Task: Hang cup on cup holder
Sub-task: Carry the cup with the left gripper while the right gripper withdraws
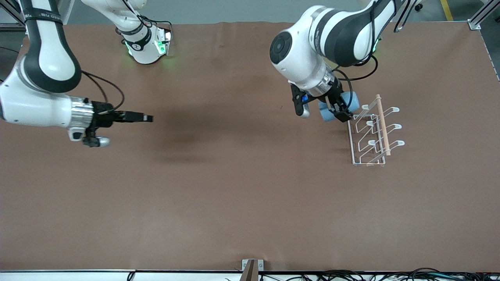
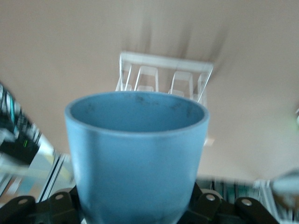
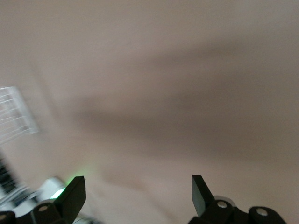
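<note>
The light-blue cup [image 1: 339, 107] is held sideways in my left gripper [image 1: 339, 110], which is shut on it just beside the cup holder [image 1: 374, 132], at the rack's end toward the robots' bases. In the left wrist view the cup [image 2: 135, 158] fills the middle, its open mouth facing the white wire cup holder [image 2: 163, 77]. The cup holder is a white wire rack with looped prongs and a wooden rod [image 1: 383, 125] along its top. My right gripper [image 1: 146, 118] is open and empty, held over the bare table toward the right arm's end, far from the cup.
The brown table mat [image 1: 234, 175] is bare around the rack. A small bracket [image 1: 252, 269] sits at the table edge nearest the front camera. The cup holder shows faintly at the edge of the right wrist view [image 3: 14, 114].
</note>
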